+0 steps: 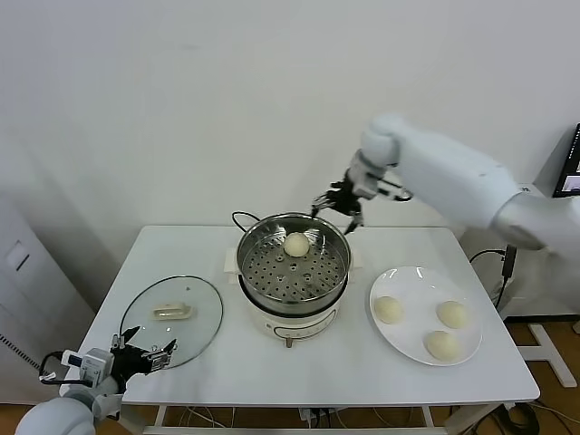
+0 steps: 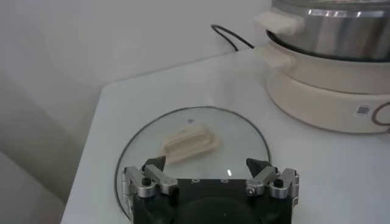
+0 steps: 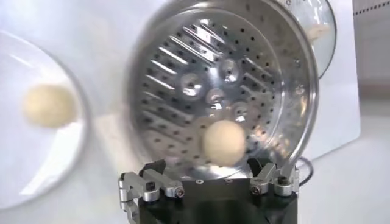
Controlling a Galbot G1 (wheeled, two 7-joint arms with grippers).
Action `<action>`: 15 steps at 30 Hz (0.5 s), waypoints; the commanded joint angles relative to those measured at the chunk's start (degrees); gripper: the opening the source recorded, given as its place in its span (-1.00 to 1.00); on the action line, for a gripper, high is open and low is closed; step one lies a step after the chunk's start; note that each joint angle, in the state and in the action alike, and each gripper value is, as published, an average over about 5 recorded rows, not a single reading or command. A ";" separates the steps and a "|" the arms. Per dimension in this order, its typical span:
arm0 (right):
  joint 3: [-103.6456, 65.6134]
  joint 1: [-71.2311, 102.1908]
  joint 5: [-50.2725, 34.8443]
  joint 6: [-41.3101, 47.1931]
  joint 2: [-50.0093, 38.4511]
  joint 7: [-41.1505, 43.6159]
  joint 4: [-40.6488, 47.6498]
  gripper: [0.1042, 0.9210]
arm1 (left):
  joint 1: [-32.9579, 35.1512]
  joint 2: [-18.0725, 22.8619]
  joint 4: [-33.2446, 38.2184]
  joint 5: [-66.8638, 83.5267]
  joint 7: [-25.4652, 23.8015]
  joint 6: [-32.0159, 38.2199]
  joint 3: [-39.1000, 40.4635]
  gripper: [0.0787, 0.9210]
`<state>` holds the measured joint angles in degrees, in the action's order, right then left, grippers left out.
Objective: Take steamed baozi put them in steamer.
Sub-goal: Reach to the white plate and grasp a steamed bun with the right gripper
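Setting: white bench [image 1: 317, 362] against a plain white wall; grey cabinet at the robot's far left
Steamer: shiny perforated metal basket [image 1: 292, 260] on a white cooker base [image 1: 292, 323], at the middle of the bench; black cord [image 1: 241, 217] trails behind it
Baozi in steamer: one pale bun [image 1: 296, 244] lying on the perforated floor, toward the far side of the basket; seen in the right wrist view [image 3: 223, 142] just beyond the jaws
Baozi on plate: three buns [image 1: 388, 309], [image 1: 451, 314], [image 1: 442, 344], each apart from the others, on a white plate [image 1: 408, 344] just to the right of the steamer
Glass lid: flat round lid [image 1: 172, 319] with cream handle [image 1: 172, 312], lying on the bench to the left of the steamer, apart from it
Right gripper: [image 1: 338, 210] raised above the far rim of the steamer; jaws spread wide and holding nothing; bun below and clear of them
Left gripper: [image 1: 145, 352] low at the near left edge of the bench, by the near rim of the lid; jaws spread, nothing between them; idle
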<state>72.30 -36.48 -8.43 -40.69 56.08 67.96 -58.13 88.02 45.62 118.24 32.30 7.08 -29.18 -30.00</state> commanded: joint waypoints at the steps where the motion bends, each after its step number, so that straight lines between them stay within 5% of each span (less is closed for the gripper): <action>1: 18.59 -8.82 -20.18 35.03 -15.26 3.05 -7.81 0.76 | 1.12 0.25 0.54 0.11 -0.04 -0.08 -1.41 0.77; 15: 6.00 13.31 -16.36 36.32 -16.42 -4.80 -6.17 0.76 | 1.52 0.47 0.64 0.21 -0.06 -0.26 -1.91 0.77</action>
<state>81.03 -32.75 -21.99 -13.50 42.81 65.38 -64.22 89.38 46.02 118.78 32.51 7.04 -29.26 -31.58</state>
